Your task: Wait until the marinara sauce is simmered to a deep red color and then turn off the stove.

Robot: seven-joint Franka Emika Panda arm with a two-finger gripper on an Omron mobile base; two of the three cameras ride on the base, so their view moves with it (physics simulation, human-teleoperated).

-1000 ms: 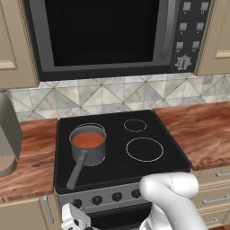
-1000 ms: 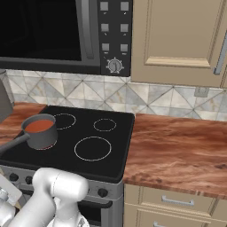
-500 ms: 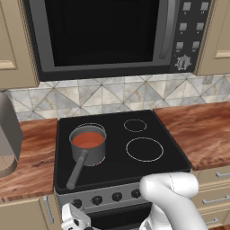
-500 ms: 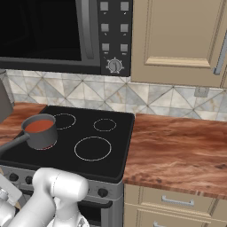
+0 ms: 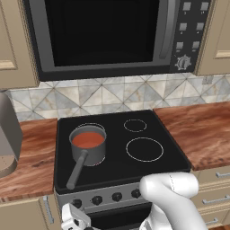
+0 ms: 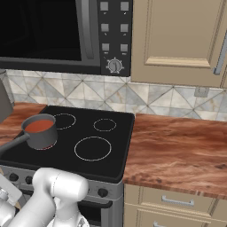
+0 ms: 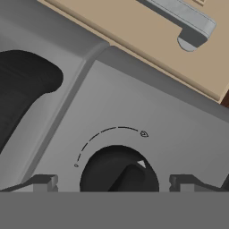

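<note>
The marinara sauce [image 5: 87, 139] [image 6: 39, 126] is a flat orange-red disc in a small grey long-handled saucepan [image 5: 91, 154] [image 6: 43, 138] on the front-left burner of the stove [image 5: 134, 164] [image 6: 120, 146]. Its handle points toward the front-left. My gripper [image 5: 74, 218] hangs low in front of the left end of the grey knob panel. In the hand view my gripper [image 7: 114, 181] is open, its fingertips [image 7: 43, 181] standing on either side of a black knob [image 7: 118, 172] without touching it. The knob's white pointer mark sits at its upper right, below a dashed arc.
A big black-windowed microwave [image 5: 103, 36] hangs above the stove. Wooden countertops [image 6: 177, 150] flank it, and a grey appliance [image 5: 6, 134] stands at the far left. Beige drawers with metal handles [image 7: 183, 18] sit beside the panel. More knobs [image 5: 117, 196] line the front.
</note>
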